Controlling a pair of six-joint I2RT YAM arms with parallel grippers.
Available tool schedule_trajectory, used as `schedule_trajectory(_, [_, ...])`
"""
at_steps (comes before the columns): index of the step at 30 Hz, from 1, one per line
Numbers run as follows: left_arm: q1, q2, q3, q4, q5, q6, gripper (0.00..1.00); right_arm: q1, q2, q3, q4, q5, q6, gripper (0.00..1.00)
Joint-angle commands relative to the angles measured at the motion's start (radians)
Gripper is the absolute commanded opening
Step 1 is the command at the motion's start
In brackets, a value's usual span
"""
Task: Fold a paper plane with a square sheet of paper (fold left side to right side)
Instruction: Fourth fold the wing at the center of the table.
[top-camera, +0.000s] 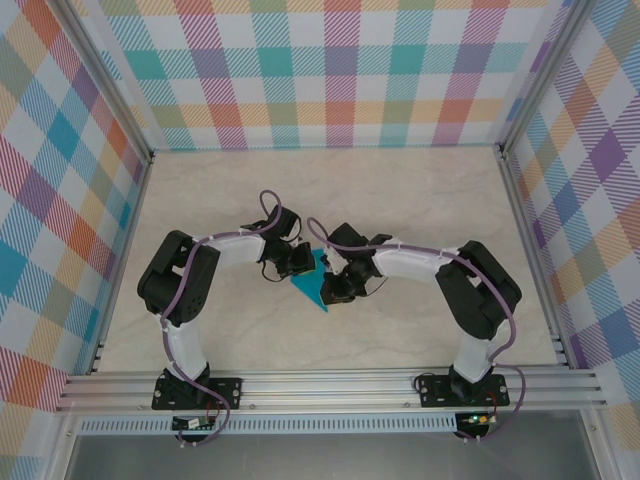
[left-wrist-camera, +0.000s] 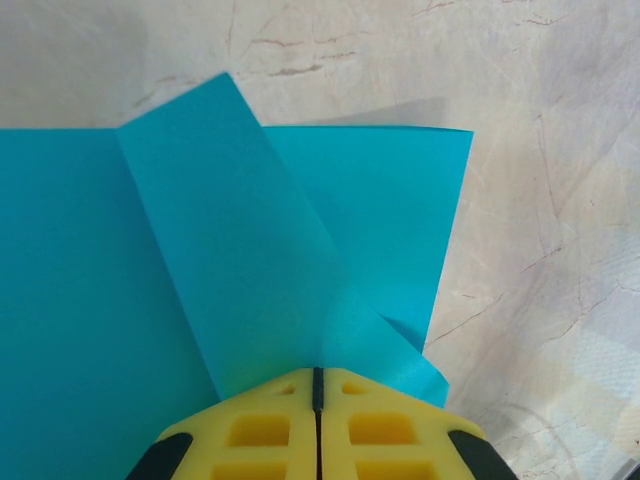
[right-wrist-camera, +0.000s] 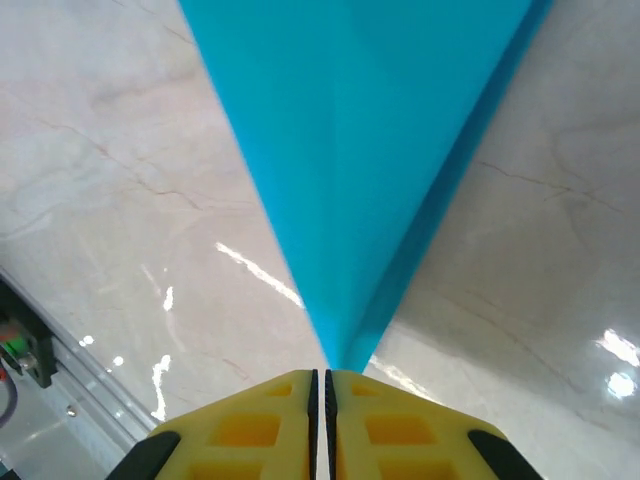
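The right gripper (right-wrist-camera: 322, 385) is slightly open at the pointed tip of the paper (right-wrist-camera: 365, 150), which widens away from it over the table (right-wrist-camera: 120, 200). The left gripper (left-wrist-camera: 317, 388) is closed, its fingertips set at the foot of a folded flap; whether the flap is pinched cannot be told. From above, the paper lies mid-table between both grippers.

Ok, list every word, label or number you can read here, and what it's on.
No readable text anywhere.
Teal-blue paper: blank.
Checked walls and marble-look table: no lettering.
Small circuit board at the near rail: any print is too small to read.
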Motion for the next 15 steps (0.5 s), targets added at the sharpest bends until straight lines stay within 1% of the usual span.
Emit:
schedule_trajectory(1, [-0.005, 0.026, -0.039, -0.106, -0.095, 0.007, 0.06, 0.009, -0.044, 0.05, -0.059, 0.027, -0.02, 0.13])
schedule_trajectory(4, [-0.005, 0.025, -0.04, -0.106, -0.093, 0.006, 0.06, 0.018, -0.04, 0.051, -0.046, 0.019, -0.018, 0.13])
schedule_trajectory(8, [-0.005, 0.026, -0.037, -0.107, -0.093, 0.006, 0.06, 0.02, -0.014, 0.028, 0.034, -0.049, 0.013, 0.13])
schedule_trajectory(15, [-0.005, 0.024, -0.035, -0.111, -0.091, 0.009, 0.06, 0.004, 0.048, -0.022, 0.148, -0.1, 0.059, 0.13])
